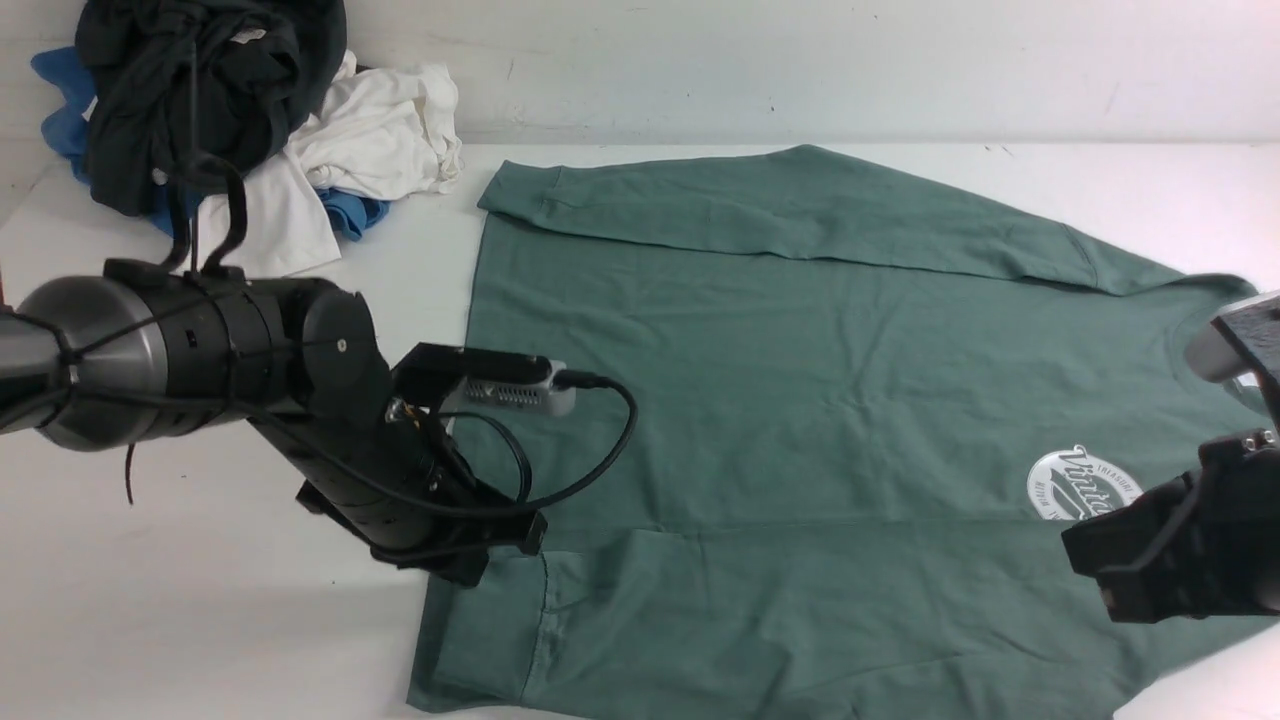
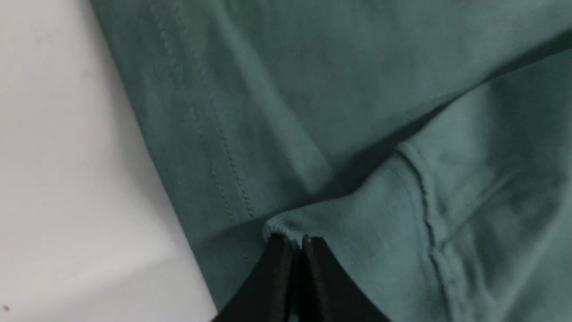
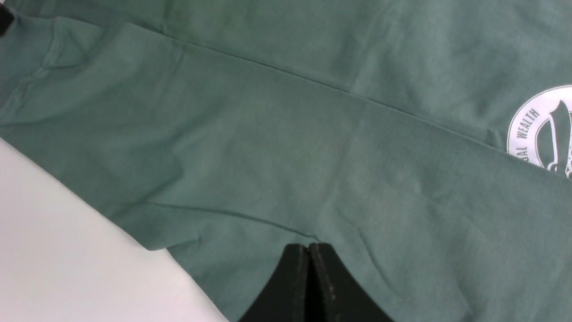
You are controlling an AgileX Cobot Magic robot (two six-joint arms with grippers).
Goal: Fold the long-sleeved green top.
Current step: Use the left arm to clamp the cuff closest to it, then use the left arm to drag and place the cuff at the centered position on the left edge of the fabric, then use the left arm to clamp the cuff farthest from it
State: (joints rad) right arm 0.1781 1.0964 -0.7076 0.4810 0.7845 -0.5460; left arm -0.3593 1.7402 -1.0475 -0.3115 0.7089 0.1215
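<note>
The green long-sleeved top (image 1: 800, 350) lies spread flat on the white table, neck to the right, with its white oval logo (image 1: 1085, 485) showing. The far sleeve is folded across the body. The near sleeve lies along the front edge, its ribbed cuff at the left. My left gripper (image 1: 540, 545) is at that cuff, and in the left wrist view the left gripper (image 2: 298, 241) is shut on a bunched bit of the ribbed edge. My right gripper (image 1: 1078, 555) is raised over the shoulder end. In the right wrist view the right gripper (image 3: 308, 246) is shut on nothing, above the cloth.
A pile of black, white and blue garments (image 1: 230, 110) sits at the back left corner against the wall. Bare white table (image 1: 200, 620) lies to the left of the top and shows at the front right corner.
</note>
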